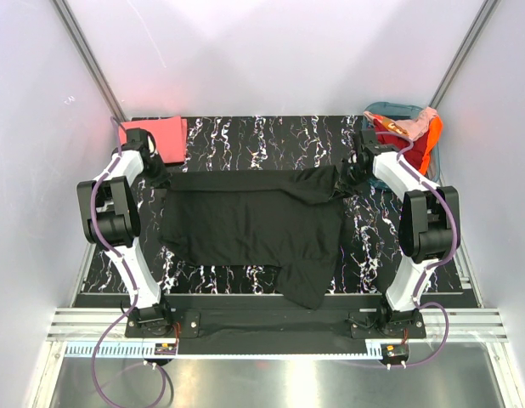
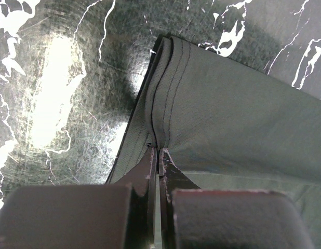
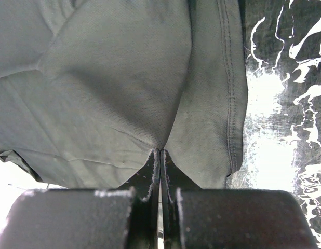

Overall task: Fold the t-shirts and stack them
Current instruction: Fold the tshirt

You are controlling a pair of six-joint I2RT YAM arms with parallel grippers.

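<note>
- Progress: pink tee (image 1: pixel 165 132) lies as a flat, squared-off rectangle at the far-left corner of the table (image 1: pixel 245 132). Looks already folded, so approx. half done.
- Black tee (image 1: pixel 245 221) is mid-table, spread wide and not yet folded. One lobe trails toward the near edge on the right side; the far-right part is rumpled.
- L gripper (image 1: pixel 154 170): fingers pressed together, pinching the black tee at its far-left corner. Wrist cam shows the hem (image 2: pixel 168 88) w/ parallel stitch lines running straight into the tips.
- R gripper (image 1: pixel 352 174): fingers also pressed together, pinching the far-right edge. Cloth tents up from the pinch point, and a stitched edge (image 3: pixel 230 88) runs alongside.
- Left to do, as I judge it: fold the black tee (both far corners are held, so prob. a pull toward the near side), then stack it w/ the pink one.
- Basket (image 1: pixel 390 109) at the far right holds red/orange cloth (image 1: pixel 420 140). Can't tell if that's more tees.
- Materials: black tee is a soft, matte, fine knit. It's thin enough to crease and drape, and its hems are double-stitched.
- Pink tee has a similar matte cloth look and crisp straight edges.
- Table is hard and glossy, black w/ white marble veining and strong glare patches.
- Basket is teal w/ a rounded rim, rigid-looking.
</note>
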